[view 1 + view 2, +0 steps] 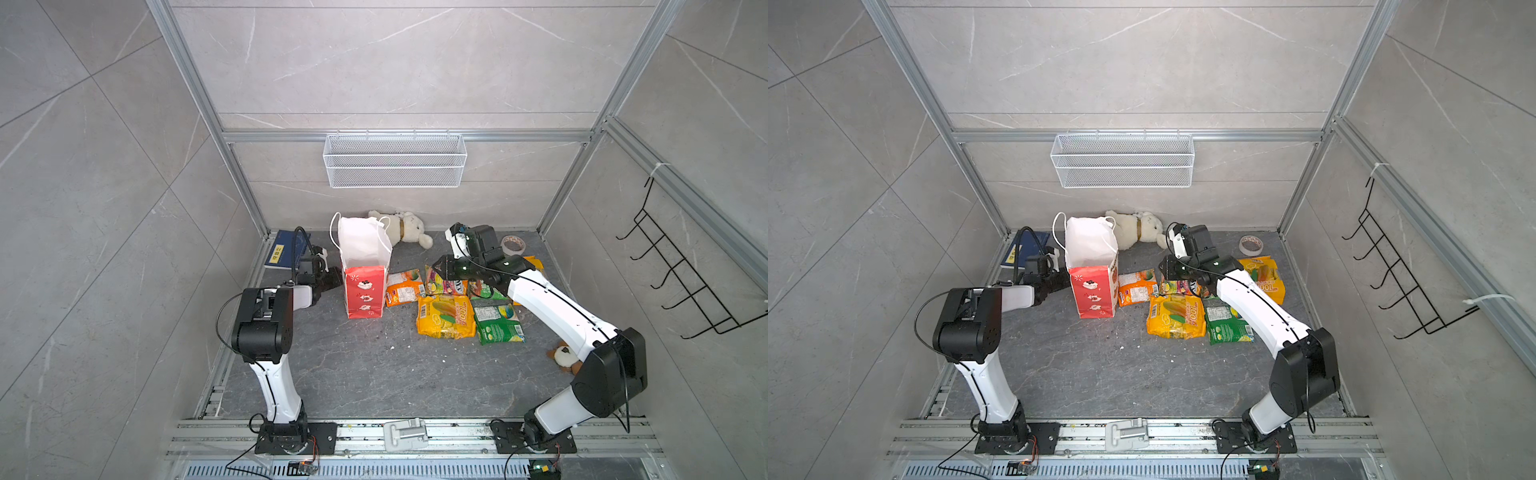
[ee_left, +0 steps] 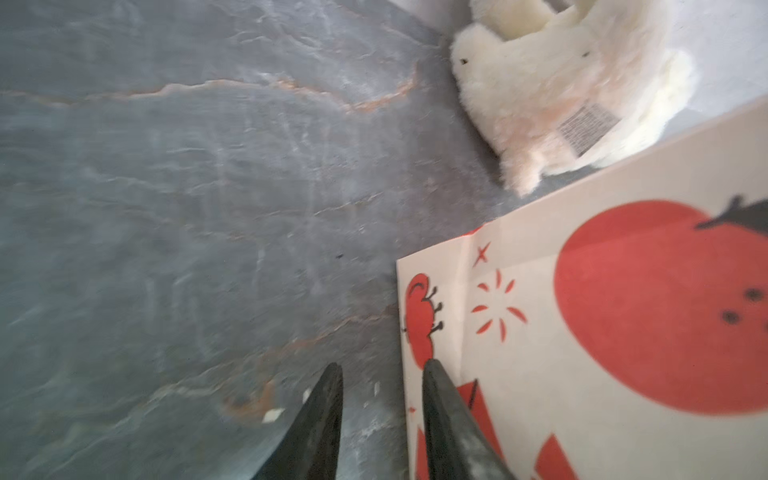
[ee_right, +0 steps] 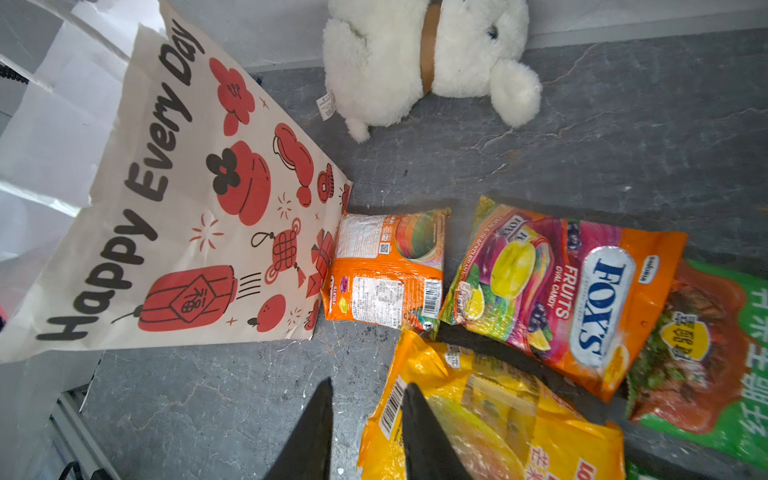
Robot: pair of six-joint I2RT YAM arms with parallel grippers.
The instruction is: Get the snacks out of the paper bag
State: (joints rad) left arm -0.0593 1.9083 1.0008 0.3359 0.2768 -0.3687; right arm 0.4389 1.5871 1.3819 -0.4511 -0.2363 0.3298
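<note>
The left gripper point(image 2: 381, 368) sits low at 9 o'clock of the paper bag point(image 1: 365, 291), right by its side near the bottom. Its two fingers are apart. The bag's edge shows in the gap, but nothing is pinched. I think it is there to stop the tall bag from tipping over.

The bag stands up straight with its mouth wide open at the top, so an arm can reach in. In both top views I see only white paper inside, but the very bottom is hidden.

The snacks point(image 1: 445, 318) lie flat on the floor point(image 1: 374, 374) at 3 o'clock of the bag, spread out so each one is easy to see. First is the orange packet point(image 1: 404, 289), touching the bag's foot. Next is the FOX packet point(image 3: 561, 291), with the big yellow packet point(image 1: 1177, 318) at its 6 o'clock. Then comes the green packet point(image 1: 498, 326). A red-and-green packet point(image 3: 698, 345) is half hidden under the right arm point(image 1: 552, 307). One more yellow packet point(image 1: 1264, 276) lies farthest right.

The right gripper point(image 3: 370, 384) hangs over the FOX packet with its fingers apart, holding nothing. With six packets out, the job looks about done.
</note>
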